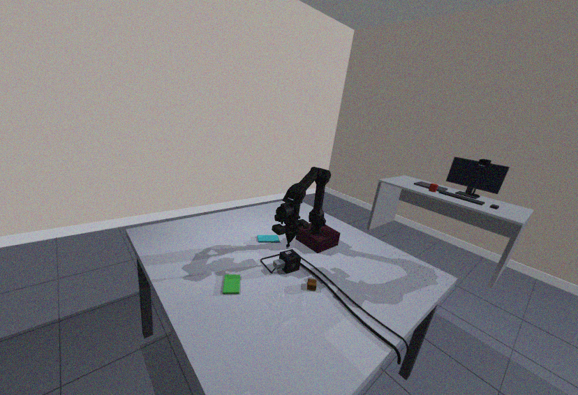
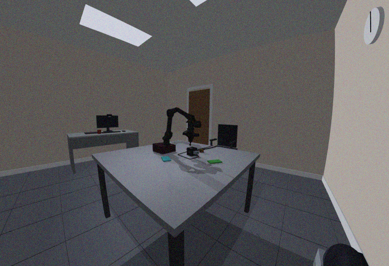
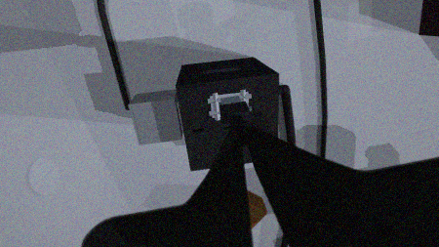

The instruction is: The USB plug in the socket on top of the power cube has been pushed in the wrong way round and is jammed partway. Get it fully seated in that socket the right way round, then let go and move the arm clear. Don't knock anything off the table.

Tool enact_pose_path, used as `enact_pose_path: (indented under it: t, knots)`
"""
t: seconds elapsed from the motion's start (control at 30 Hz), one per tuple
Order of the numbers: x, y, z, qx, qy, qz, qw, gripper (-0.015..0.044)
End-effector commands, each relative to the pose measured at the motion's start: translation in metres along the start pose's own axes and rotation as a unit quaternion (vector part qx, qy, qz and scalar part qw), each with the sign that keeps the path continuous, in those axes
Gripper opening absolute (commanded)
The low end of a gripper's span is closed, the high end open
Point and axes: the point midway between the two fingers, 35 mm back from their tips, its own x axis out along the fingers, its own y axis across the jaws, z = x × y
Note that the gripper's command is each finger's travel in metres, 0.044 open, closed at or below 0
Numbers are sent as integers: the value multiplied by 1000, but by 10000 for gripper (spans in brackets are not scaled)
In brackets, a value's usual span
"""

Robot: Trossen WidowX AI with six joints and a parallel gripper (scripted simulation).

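Beige walls point(image 2: 76, 94) enclose a floor of dark grey tiles point(image 2: 38, 213). A brown door point(image 2: 199, 115) stands in the far wall, with a white desk point(image 2: 102, 137) and its monitor point(image 2: 107, 121) to its left. Ceiling light panels point(image 2: 115, 25) glow overhead; a round clock point(image 2: 372, 25) hangs on the right wall.

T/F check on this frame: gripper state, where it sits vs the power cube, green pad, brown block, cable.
1. The gripper is shut on the USB plug. False: it holds nothing.
2. The gripper hangs over the green pad. False: it is above the power cube.
3. The brown block sits on top of the cube. False: it is on the table, apart from it.
4. A black cable runs off the table edge. True.
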Motion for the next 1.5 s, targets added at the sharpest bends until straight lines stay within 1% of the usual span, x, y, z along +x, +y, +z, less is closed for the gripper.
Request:
enact_pose_path:
  t: [0.0, 1.47]
  knots:
    - [1, 0, -1, 3, 3, 0, 1000, 0]
    - [6, -1, -4, 12, 17, 0, 1000, 0]
